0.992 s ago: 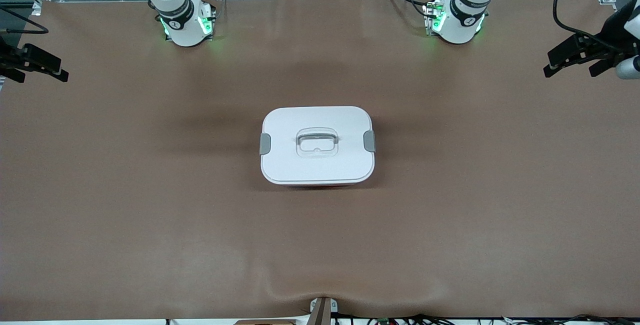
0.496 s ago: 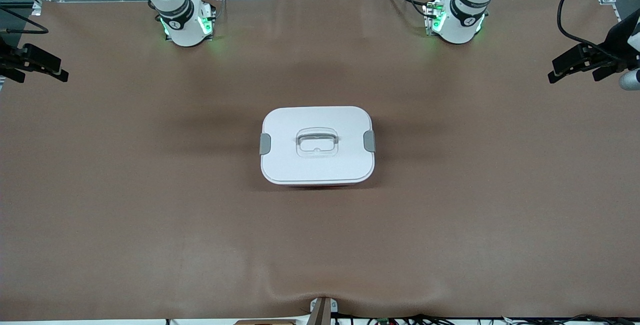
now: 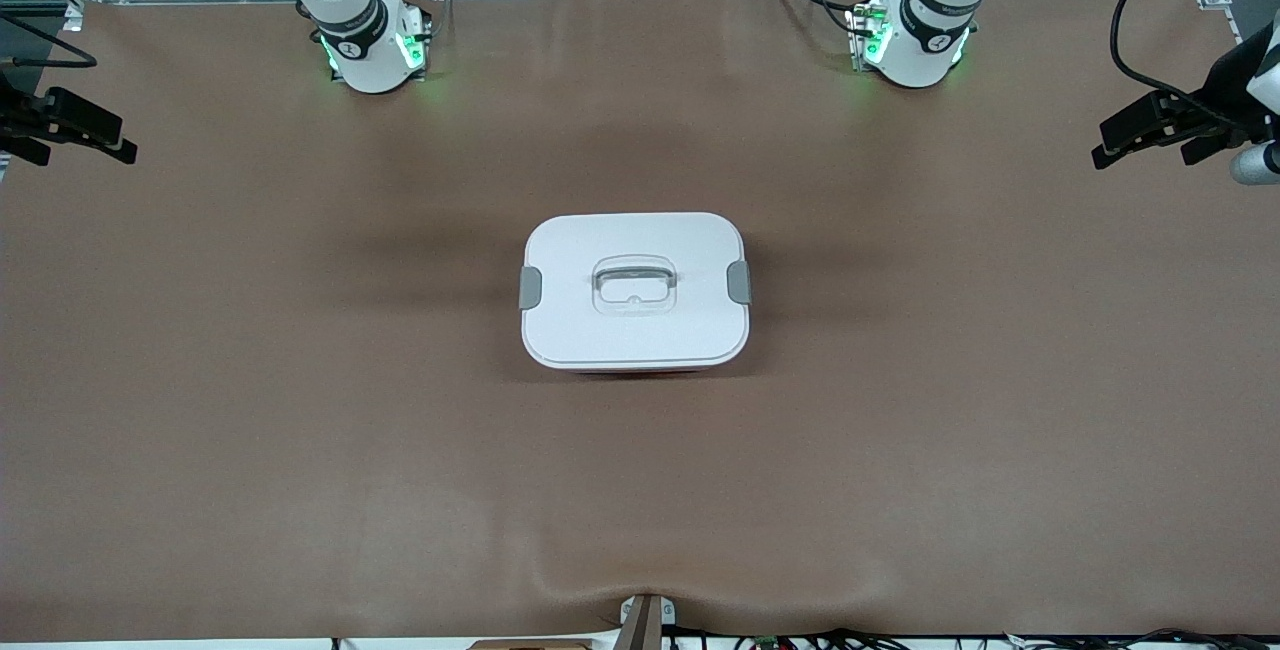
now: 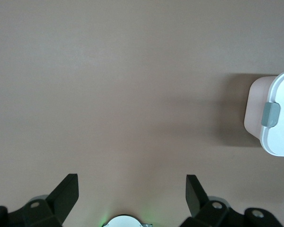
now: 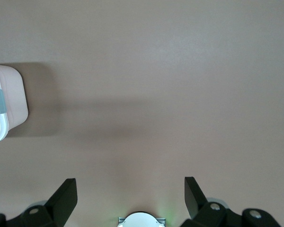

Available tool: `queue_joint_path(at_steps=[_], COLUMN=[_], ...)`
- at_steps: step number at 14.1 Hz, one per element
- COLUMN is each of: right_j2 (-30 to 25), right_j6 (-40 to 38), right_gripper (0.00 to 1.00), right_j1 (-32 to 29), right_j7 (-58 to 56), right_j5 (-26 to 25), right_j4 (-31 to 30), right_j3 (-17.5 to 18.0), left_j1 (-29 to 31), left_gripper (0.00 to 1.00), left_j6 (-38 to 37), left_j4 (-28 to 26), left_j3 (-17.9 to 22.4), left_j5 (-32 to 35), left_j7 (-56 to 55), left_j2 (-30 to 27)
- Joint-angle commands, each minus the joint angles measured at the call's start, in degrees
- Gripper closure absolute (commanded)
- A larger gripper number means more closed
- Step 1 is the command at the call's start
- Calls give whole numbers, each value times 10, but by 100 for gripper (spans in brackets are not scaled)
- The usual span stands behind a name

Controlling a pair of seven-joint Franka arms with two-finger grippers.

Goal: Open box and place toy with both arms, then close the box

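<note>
The box (image 3: 634,292) stands in the middle of the table with its white lid on and both grey side clips (image 3: 738,282) down. Its pink tub and one clip show at the edge of the left wrist view (image 4: 256,109) and of the right wrist view (image 5: 12,101). The toy is out of view. My left gripper (image 3: 1140,156) hangs open and empty over the left arm's end of the table, well clear of the box; it also shows in its wrist view (image 4: 131,178). My right gripper (image 3: 85,156) hangs open and empty over the right arm's end, as its wrist view (image 5: 130,180) shows.
The brown table mat (image 3: 300,410) has a small bracket at its edge nearest the front camera (image 3: 640,585). The two arm bases (image 3: 375,50) (image 3: 915,45) stand along the edge farthest from the front camera.
My left gripper drifted slightly outward toward its end of the table, then a little back. The right gripper and the box have not moved.
</note>
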Motion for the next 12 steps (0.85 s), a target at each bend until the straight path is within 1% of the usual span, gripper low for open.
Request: queue_joint_path(at_steps=[1,2,6,9,12], right_j2=[4,4,4,3,3], right_j6=[-7,-7,-7,-7,-7], right_gripper=[0,0,0,0,0], right_j1=[0,0,-1,-1,-2], right_j7=[8,8,8,8,8], right_j5=[-7,-7,-7,-7,-7], right_j4=[10,10,10,10,12], right_j3=[2,2,2,2,1], left_j1=[-1,0,-3,-3,0], left_gripper=[0,0,0,0,0], left_j6=[-8,-8,-8,-8,-8], left_j4=[11,12,14,31,31], left_j3=[-2,-2,-6,-11,-11], left_j5=[19,33,36,36,39], left_j7=[11,12,11,11,11], left_j2=[5,5,6,7,6])
